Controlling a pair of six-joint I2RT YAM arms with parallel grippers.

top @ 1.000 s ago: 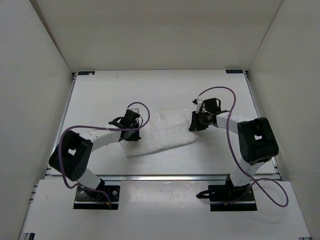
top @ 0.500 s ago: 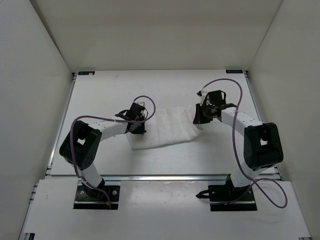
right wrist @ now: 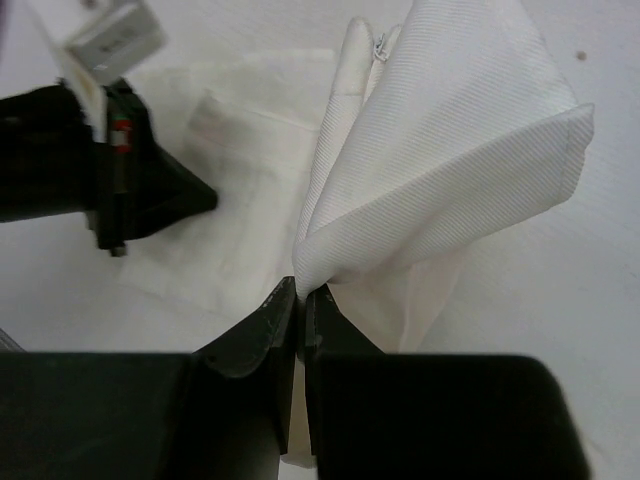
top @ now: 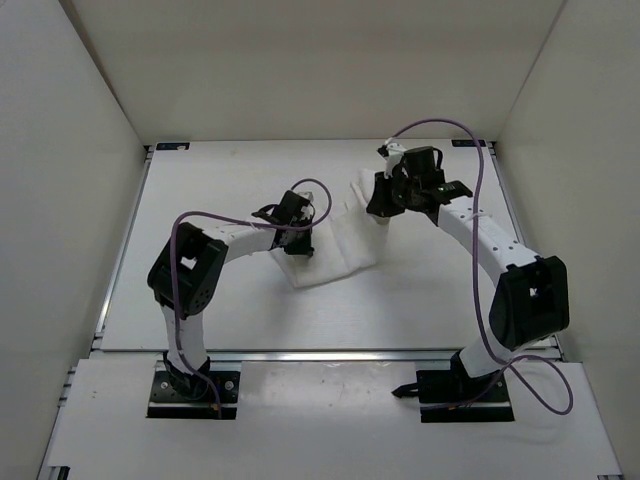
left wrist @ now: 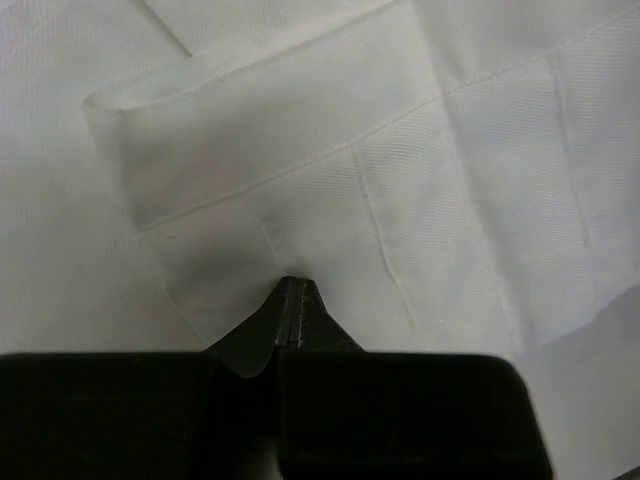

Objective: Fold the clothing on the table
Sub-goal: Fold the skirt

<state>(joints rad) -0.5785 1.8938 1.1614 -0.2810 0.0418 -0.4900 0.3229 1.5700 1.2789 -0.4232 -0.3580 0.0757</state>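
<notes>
The clothing (top: 338, 250) sits just above the middle of the top view, bunched much narrower than a second ago, when it spread wide between the arms. The left hand (top: 299, 245) is pinched tight on its left edge, and the right hand (top: 379, 208) on its right edge (that side raised as a loose doubled flap). Both have travelled up-frame and inward over the worktop (top: 430, 300), so the fold looks under way but not yet laid flat.
</notes>
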